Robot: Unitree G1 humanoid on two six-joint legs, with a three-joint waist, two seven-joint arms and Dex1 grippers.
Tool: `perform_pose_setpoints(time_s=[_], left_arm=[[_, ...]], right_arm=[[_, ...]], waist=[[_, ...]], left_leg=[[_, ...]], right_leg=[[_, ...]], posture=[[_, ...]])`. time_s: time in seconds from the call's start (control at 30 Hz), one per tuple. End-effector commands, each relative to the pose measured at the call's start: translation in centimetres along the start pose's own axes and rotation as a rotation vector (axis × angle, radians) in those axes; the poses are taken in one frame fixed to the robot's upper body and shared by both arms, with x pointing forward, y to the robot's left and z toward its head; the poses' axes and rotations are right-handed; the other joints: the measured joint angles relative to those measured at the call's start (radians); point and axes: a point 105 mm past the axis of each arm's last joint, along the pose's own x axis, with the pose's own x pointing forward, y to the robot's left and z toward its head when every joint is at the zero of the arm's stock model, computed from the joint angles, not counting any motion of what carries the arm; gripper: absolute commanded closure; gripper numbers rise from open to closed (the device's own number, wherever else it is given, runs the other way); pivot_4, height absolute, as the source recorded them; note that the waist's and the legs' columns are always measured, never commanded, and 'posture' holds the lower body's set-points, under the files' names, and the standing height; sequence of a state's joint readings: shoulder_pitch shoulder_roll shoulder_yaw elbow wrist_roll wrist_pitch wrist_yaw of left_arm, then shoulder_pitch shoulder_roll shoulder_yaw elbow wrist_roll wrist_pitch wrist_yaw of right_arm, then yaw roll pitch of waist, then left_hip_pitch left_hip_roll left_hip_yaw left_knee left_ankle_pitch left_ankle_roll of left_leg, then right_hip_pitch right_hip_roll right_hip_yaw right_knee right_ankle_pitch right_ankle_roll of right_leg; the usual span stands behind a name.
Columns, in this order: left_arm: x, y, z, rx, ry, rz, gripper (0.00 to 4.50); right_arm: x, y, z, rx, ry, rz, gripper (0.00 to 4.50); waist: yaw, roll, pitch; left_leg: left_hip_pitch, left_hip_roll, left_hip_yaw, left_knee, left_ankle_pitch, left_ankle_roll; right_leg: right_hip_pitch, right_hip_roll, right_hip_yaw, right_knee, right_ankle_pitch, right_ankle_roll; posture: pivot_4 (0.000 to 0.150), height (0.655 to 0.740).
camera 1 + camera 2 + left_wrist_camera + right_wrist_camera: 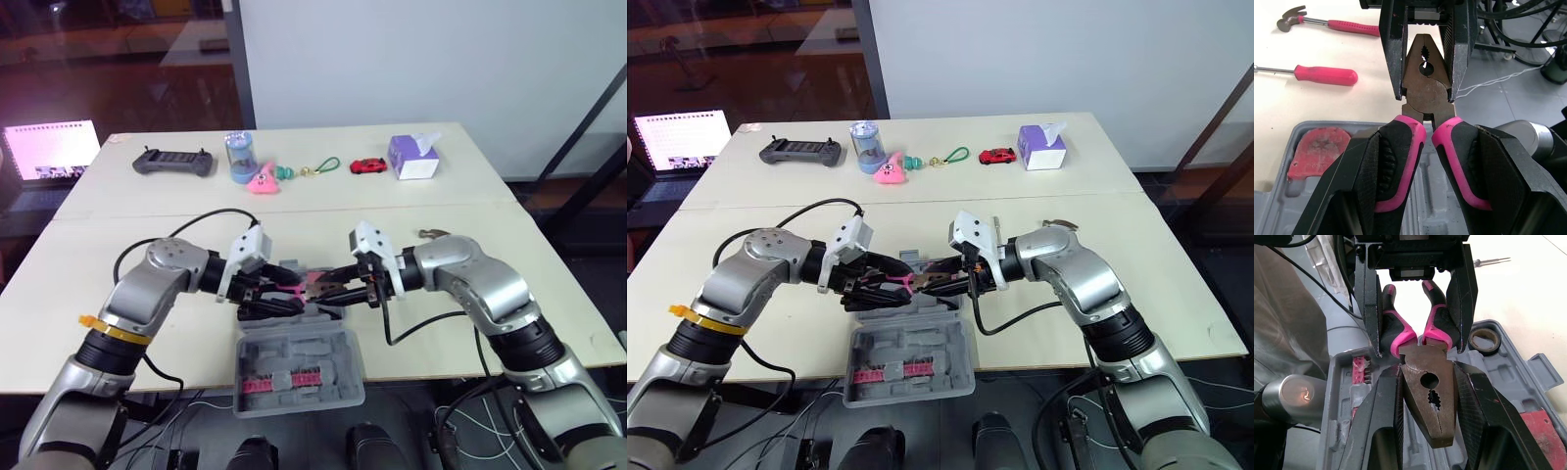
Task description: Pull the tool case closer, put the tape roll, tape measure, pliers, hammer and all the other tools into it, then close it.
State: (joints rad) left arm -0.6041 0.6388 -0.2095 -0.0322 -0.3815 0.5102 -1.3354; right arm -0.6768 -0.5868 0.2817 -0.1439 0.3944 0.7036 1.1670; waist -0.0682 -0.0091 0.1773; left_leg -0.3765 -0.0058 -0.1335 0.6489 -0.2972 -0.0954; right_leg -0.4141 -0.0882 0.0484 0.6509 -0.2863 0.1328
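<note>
On the far side of your white table (323, 206) sit one black handheld controller (173, 163), one clear blue-lidded jar (238, 157), one pink toy (263, 182), one red toy car (368, 166) and one purple tissue box (412, 157), well apart from the work. Your left gripper (279, 294) is letting go of the pink-and-black handles of the single steel pliers (1425, 95) while your right gripper (331, 283) pinches their head, above the open grey plastic tool case (338, 387) at the near edge. One brown tape roll (1485, 340) lies inside it. One red-handled hammer (1327, 24) and one red-handled screwdriver (1325, 75) lie on the table nearby. The grippers cover the case's far half.
</note>
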Motion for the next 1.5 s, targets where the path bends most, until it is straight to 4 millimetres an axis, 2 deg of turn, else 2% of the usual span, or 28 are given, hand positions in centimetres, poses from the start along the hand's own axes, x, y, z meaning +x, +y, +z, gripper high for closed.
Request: perform_pose_setpoints(time_s=[0.03, 0.1, 0.13, 0.23, 0.3, 0.47, 0.57, 0.77, 0.87, 1.0, 1.43, 1.5], left_arm=[[-1.3, 0.9, 2.4, -0.010, -0.114, 0.071, 1.02], [-1.7, 0.7, 2.0, -0.020, -0.094, 0.069, 0.15], [-1.9, 0.8, 1.8, -0.014, -0.084, 0.081, 0.00], [-3.4, 1.0, 1.5, -0.017, -0.069, 0.125, 0.00], [-5.0, 1.0, 1.1, -0.010, -0.053, 0.171, 0.00], [-9.1, 0.2, -0.9, -0.060, 0.005, 0.290, 0.00], [-10.4, -1.0, -1.9, -0.130, 0.013, 0.330, 0.00], [-12.1, -4.6, -4.8, -0.257, 0.048, 0.419, 0.00], [-12.2, -5.7, -6.3, -0.311, 0.041, 0.475, 0.00], [-11.2, -7.2, -7.6, -0.347, 0.041, 0.511, 0.00], [-10.6, -7.1, -7.4, -0.316, 0.059, 0.527, 0.00], [-10.5, -6.7, -7.2, -0.297, 0.070, 0.522, 0.00]], right_arm=[[-0.1, -0.1, 1.4, -0.038, -0.046, -0.002, 3.54], [-0.3, -0.3, 1.4, -0.040, -0.047, -0.014, 3.54], [-0.4, -0.5, 1.5, -0.041, -0.047, -0.020, 3.54], [-0.7, -1.2, 1.5, -0.057, -0.039, -0.041, 3.54], [-0.7, -1.9, 0.6, -0.107, 0.032, -0.060, 3.54], [0.6, -2.6, 0.0, -0.141, 0.062, -0.035, 3.54], [1.5, -3.0, -0.6, -0.165, 0.089, -0.019, 3.54], [3.7, -3.5, -2.3, -0.206, 0.163, 0.019, 3.54], [4.8, -3.7, -2.8, -0.216, 0.178, 0.031, 3.54], [5.5, -4.5, -3.7, -0.216, 0.226, 0.012, 3.54], [7.1, -4.6, -5.1, -0.229, 0.243, 0.010, 3.54], [7.1, -4.6, -5.2, -0.213, 0.229, 0.002, 2.50]], waist=[[0.001, 0.000, 0.000], [-0.002, 0.000, 0.000], [-0.003, 0.000, 0.000], [-0.002, 0.000, 0.000], [-0.003, 0.000, 0.000], [-0.004, 0.000, 0.000], [-0.004, 0.000, 0.000], [-0.003, 0.001, 0.000], [-0.002, 0.001, 0.000], [-0.002, 0.001, 0.000], [-0.005, 0.001, 0.000], [-0.003, 0.001, 0.000]], left_leg=[[0.000, 0.000, 0.000, 0.000, 0.000, 0.000], [0.000, 0.000, 0.000, 0.000, 0.000, 0.000], [0.000, 0.000, 0.000, 0.000, 0.000, 0.000], [0.001, 0.000, 0.000, 0.000, 0.000, 0.000], [0.001, 0.000, 0.000, 0.000, 0.000, 0.000], [0.001, 0.000, 0.000, -0.001, 0.000, 0.000], [0.001, 0.000, 0.000, -0.001, 0.000, 0.000], [0.001, 0.000, 0.000, -0.001, 0.000, 0.000], [0.001, 0.000, 0.000, -0.001, 0.000, 0.000], [0.002, 0.000, 0.001, -0.001, 0.000, 0.000], [0.003, 0.001, 0.001, -0.002, -0.003, 0.005], [0.003, 0.001, 0.001, -0.002, -0.003, 0.005]], right_leg=[[0.000, 0.000, 0.000, 0.000, 0.000, 0.000], [0.000, 0.000, 0.000, 0.000, 0.000, 0.000], [0.000, 0.000, 0.000, 0.000, 0.000, 0.000], [0.000, 0.000, 0.000, 0.001, 0.000, 0.000], [0.000, 0.000, 0.000, 0.001, 0.000, 0.000], [-0.001, 0.000, 0.000, 0.001, 0.000, 0.000], [-0.001, 0.000, 0.000, 0.001, 0.000, 0.000], [-0.001, 0.000, 0.001, 0.001, 0.000, 0.000], [-0.001, 0.000, 0.001, 0.002, 0.000, 0.000], [-0.001, 0.000, 0.001, 0.002, 0.000, 0.000], [-0.001, 0.001, 0.001, 0.003, 0.000, -0.001], [-0.001, 0.000, 0.001, 0.003, 0.000, -0.001]], posture=[[0.150, 0.7400], [0.150, 0.7400], [0.150, 0.7400], [0.150, 0.7400], [0.150, 0.7400], [0.150, 0.7400], [0.150, 0.7400], [0.150, 0.7400], [0.150, 0.7400], [0.150, 0.7400], [0.150, 0.7400], [0.150, 0.7400]])
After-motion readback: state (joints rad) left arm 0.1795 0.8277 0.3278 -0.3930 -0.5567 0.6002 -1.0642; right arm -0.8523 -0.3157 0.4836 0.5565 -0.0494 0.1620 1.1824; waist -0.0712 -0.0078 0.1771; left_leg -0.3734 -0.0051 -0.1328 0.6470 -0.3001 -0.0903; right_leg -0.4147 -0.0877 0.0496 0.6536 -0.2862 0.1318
